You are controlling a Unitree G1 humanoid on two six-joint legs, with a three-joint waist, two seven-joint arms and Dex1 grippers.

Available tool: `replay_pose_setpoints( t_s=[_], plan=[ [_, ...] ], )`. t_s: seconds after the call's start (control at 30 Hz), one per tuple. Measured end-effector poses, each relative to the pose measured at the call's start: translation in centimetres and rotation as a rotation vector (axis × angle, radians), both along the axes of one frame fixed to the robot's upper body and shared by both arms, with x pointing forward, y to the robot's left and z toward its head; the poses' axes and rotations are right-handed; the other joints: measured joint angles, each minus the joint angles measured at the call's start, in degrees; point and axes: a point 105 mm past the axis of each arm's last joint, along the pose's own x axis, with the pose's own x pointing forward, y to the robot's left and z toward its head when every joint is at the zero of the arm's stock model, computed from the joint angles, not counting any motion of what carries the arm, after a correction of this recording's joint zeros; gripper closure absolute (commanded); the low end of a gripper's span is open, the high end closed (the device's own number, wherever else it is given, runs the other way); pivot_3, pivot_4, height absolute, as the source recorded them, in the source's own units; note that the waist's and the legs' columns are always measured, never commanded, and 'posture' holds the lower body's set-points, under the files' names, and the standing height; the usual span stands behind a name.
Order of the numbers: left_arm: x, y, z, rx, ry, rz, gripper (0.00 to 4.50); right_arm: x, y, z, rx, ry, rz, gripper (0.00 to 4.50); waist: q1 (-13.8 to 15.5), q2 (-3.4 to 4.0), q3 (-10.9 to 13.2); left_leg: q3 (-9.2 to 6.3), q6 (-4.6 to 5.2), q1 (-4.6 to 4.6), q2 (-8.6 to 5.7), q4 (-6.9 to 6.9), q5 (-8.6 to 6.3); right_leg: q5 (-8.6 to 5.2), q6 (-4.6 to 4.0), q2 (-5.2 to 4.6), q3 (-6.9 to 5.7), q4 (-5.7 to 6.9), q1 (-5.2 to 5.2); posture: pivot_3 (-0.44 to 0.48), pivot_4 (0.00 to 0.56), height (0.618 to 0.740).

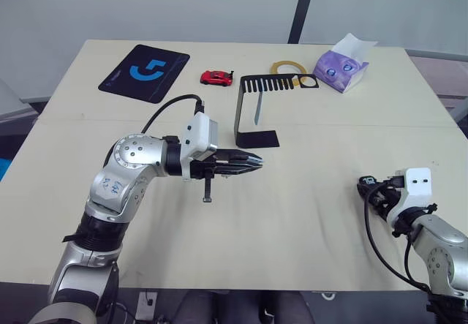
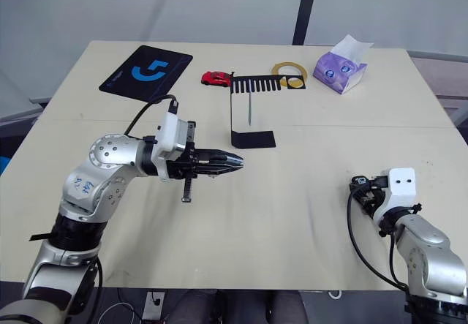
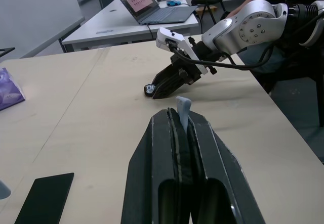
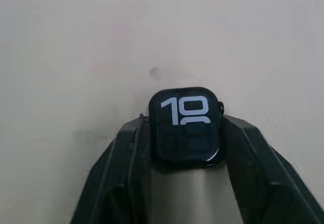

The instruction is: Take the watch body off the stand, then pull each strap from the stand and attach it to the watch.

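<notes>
Black watch body (image 4: pixel 186 124) with white numerals, pale blue strap (image 3: pixel 183 110), black stand (image 1: pixel 252 112) — red toy car (image 1: pixel 216 77).

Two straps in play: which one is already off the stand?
The strap pinched between the left gripper's shut fingers, its pale tip poking out. The other strap hangs from the stand's slotted arm. The right gripper holds the watch body.

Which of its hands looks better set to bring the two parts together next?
The right. The left hand is shut on a strap and hangs free above the table, while the right hand pins the watch body low at the table, so it should probably lift the body to the strap.
</notes>
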Motion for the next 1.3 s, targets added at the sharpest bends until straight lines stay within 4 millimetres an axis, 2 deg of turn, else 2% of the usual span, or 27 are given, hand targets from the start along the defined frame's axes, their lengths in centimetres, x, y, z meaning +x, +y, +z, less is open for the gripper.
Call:
replay_pose_setpoints(
  t_s=[0.3,0.5,0.6,0.7,0.8,1.0,1.3],
  plan=[
    [0.0,0.0,0.0,0.002,0.000,0.000,4.50,-0.2,0.0,-0.1,0.004,0.018,-0.005,2.49,0.0,0.00,0.0,-0.03,0.00,0.02,0.01,-0.01,0.00,0.00,0.00,0.01,-0.03,0.00,0.02,0.000,0.150,0.738],
    [0.3,0.7,-0.4,0.029,-0.041,0.010,4.50,-0.7,0.9,1.0,-0.031,0.096,0.082,2.49,-0.1,0.00,0.0,-0.04,0.00,0.00,0.04,-0.03,0.00,0.00,-0.01,0.03,-0.05,-0.04,0.01,0.000,0.150,0.738],
    [1.1,1.6,-1.1,0.082,-0.116,0.034,4.50,-0.9,3.5,2.0,-0.014,0.175,0.243,2.49,-0.3,0.13,0.1,0.04,0.00,0.01,0.03,-0.04,0.00,-0.01,-0.01,0.03,0.00,-0.04,-0.03,0.000,0.150,0.738],
    [1.8,2.0,-2.3,0.136,-0.178,0.036,4.50,-0.8,7.0,4.9,0.032,0.191,0.421,2.49,-0.4,0.13,0.1,-0.03,0.01,-0.02,0.08,-0.04,-0.01,-0.02,-0.04,0.04,-0.07,-0.01,-0.06,0.000,0.150,0.738],
    [2.3,2.2,-3.1,0.168,-0.210,0.027,4.50,-1.0,10.2,6.9,0.107,0.222,0.567,2.49,-0.2,0.13,0.1,-0.07,0.02,-0.13,0.06,-0.03,-0.01,-0.01,-0.04,-0.01,-0.11,-0.01,-0.13,0.000,0.150,0.738],
    [2.9,2.2,-2.8,0.189,-0.306,-0.002,4.50,-0.9,15.1,8.5,0.278,0.313,0.745,2.49,-0.1,0.13,0.1,-0.10,0.05,-0.22,-0.01,0.03,-0.03,0.00,-0.03,-0.12,-0.20,0.05,-0.16,0.000,0.150,0.738],
    [3.2,2.2,-3.1,0.234,-0.387,-0.051,4.50,-0.1,17.5,9.0,0.388,0.376,0.809,2.49,-0.3,0.13,0.1,-0.07,0.05,-0.23,0.01,-0.01,-0.03,0.00,-0.03,-0.06,-0.25,0.07,-0.20,0.000,0.150,0.738]
  ],
)
